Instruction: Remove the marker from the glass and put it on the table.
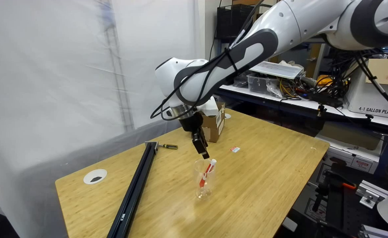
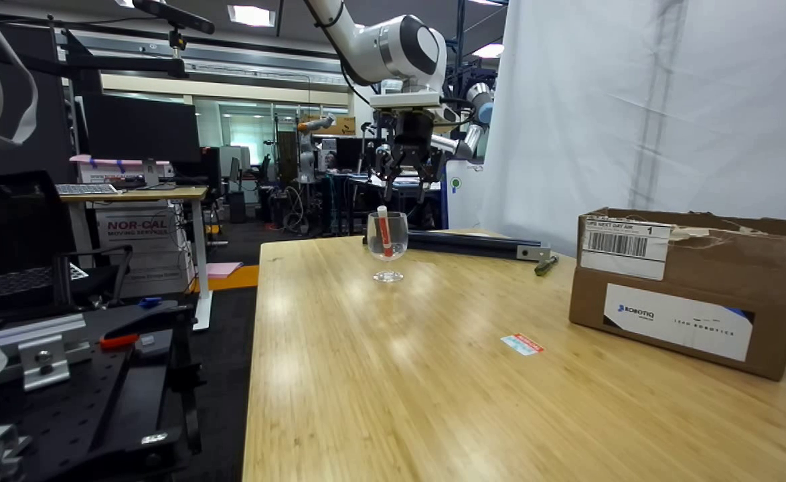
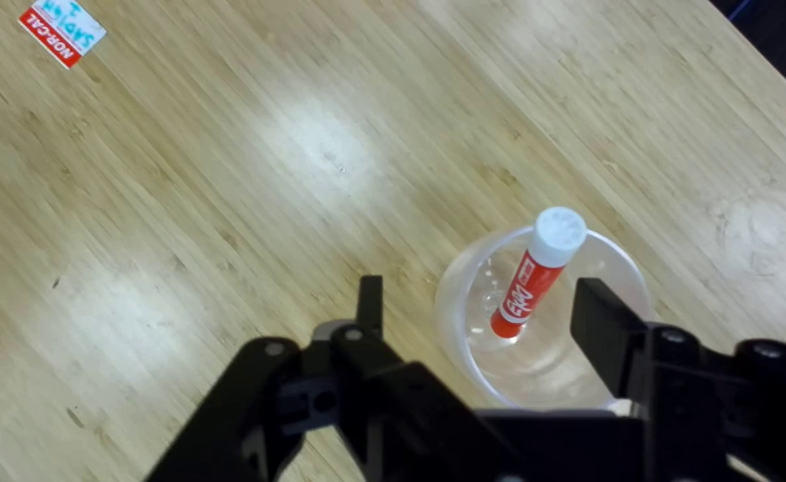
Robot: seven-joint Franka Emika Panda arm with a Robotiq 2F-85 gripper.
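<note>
The marker (image 1: 208,172) stands tilted inside the clear glass (image 1: 198,180), its white end sticking up above the rim. In both exterior views the glass stands upright on the wooden table (image 1: 263,165); it also shows here as a stemmed glass (image 2: 400,249) with the red marker (image 2: 385,231) leaning in it. My gripper (image 2: 404,193) is open and empty, pointing down just above the glass. In the wrist view, the open jaws (image 3: 479,294) lie either side of the marker's line; the marker (image 3: 532,284) leans on the glass rim (image 3: 463,328), apart from both fingers.
A brown cardboard box (image 2: 681,284) stands on the table. A long black bar (image 1: 135,190) lies along the table beside the glass, with a screwdriver (image 1: 170,146) at its end. A small red and white label (image 2: 522,344) lies flat. A round white grommet (image 1: 95,176) sits near an edge.
</note>
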